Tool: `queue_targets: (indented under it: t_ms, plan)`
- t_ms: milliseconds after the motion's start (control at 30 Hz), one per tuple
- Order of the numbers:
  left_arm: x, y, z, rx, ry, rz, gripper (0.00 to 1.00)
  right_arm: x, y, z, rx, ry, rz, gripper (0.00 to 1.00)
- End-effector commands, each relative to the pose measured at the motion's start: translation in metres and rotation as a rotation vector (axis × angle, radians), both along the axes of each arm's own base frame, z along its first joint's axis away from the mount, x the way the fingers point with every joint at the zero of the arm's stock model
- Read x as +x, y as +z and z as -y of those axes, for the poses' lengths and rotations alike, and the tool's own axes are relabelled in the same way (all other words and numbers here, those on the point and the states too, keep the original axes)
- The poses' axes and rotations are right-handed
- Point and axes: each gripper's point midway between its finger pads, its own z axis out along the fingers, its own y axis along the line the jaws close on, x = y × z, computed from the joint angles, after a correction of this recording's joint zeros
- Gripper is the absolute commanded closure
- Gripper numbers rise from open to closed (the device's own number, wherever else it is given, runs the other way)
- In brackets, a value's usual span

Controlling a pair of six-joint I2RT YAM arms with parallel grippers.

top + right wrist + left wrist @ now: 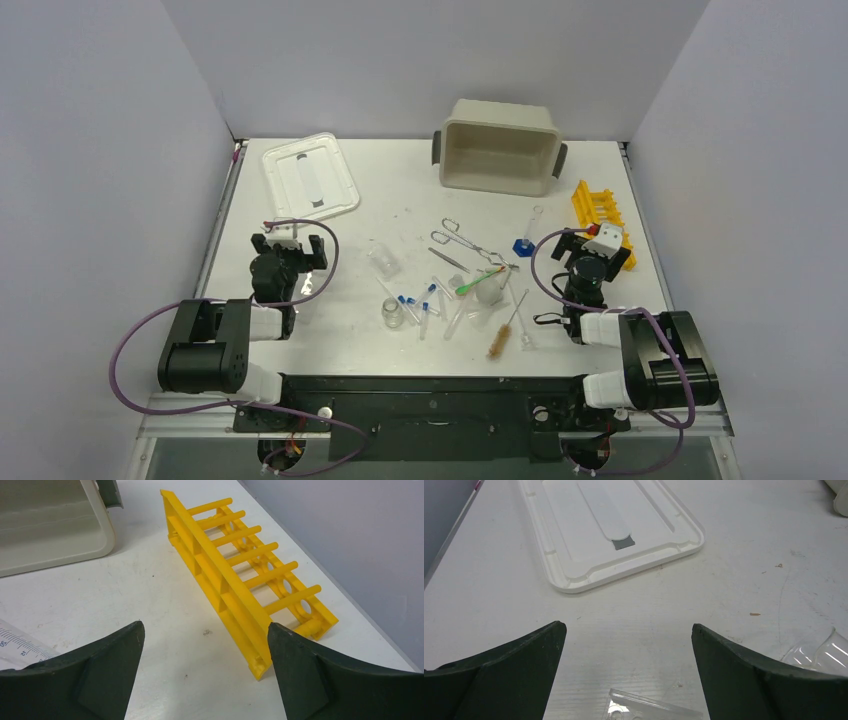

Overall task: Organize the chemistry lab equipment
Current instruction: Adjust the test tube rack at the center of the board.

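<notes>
Tabletop (380,210): white, scuffed
Glassware (392,312): clear, scattered; tubes (404,299) blue-capped
Cylinder (20,647): printed scale numerals
Left claw (626,672), right claw (205,672): both released

Clear glass beakers (384,262), blue-capped clear tubes (424,310), metal forceps (462,240), brown-bristled wire brush (504,330), green-and-red spatula (478,283) lie scattered between both grippers; yellow plastic tube rack (240,580) ahead of right gripper (206,670).

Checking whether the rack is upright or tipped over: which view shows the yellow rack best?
The right wrist view: the yellow rack fills the frame, lying on its side on the table, its rods and holes plain. The top external view shows it small, partly behind the right gripper. The left wrist view shows none of it.
</notes>
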Motion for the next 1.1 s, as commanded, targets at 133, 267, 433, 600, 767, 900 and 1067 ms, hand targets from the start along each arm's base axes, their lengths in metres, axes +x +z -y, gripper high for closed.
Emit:
queue_targets:
  t_ms: [133, 267, 433, 600, 767, 900, 1067]
  plan:
    - [0.002, 0.006, -0.001, -0.013, 0.001, 0.026, 0.03, 0.005, 0.022, 0.013, 0.027, -0.094, 0.045, 0.12]
    - [0.002, 0.006, 0.000, -0.013, 0.000, 0.026, 0.03, 0.009, 0.044, 0.020, 0.059, -0.170, -0.078, 0.12]
    - [0.003, 0.007, 0.002, -0.015, -0.015, 0.020, 0.03, 0.018, 0.065, 0.042, 0.415, -0.375, -0.036, 0.00]
    - [0.021, 0.018, 0.010, -0.003, -0.067, -0.129, 0.04, 0.036, 0.067, 0.040, 0.551, -0.276, -0.079, 0.05]
    - [0.025, 0.033, 0.025, -0.028, -0.151, -0.273, 0.03, 0.052, 0.086, 0.059, 0.525, -0.350, -0.099, 0.13]
    - [0.018, 0.056, 0.038, -0.078, -0.209, -0.300, 0.04, 0.073, 0.075, 0.066, 0.497, -0.388, -0.236, 0.20]
    - [0.007, 0.086, 0.052, -0.107, -0.286, -0.295, 0.03, 0.104, 0.053, 0.075, 0.485, -0.376, -0.328, 0.21]
